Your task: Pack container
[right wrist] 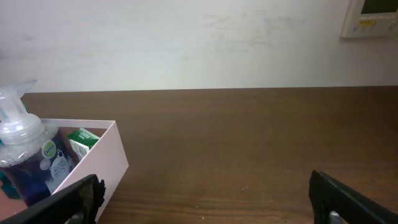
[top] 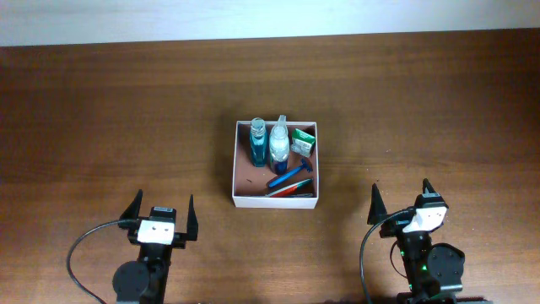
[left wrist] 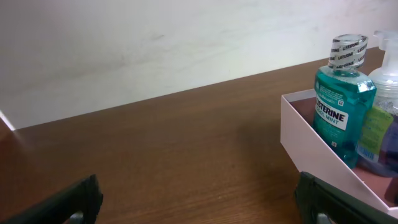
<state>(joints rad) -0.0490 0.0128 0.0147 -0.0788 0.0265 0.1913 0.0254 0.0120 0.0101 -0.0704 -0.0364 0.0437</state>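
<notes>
The table [top: 101, 110] is a dark brown wood-grain surface that meets a white wall [top: 270, 17] along its far edge. One item rests directly on it: the container [top: 275, 201], square, white-walled, near the centre.

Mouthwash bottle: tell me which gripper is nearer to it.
Left. The left gripper sits toward the table's front-left of the mouthwash bottle, on its side of the container. The right gripper is farther, beyond the container's opposite wall.
</notes>
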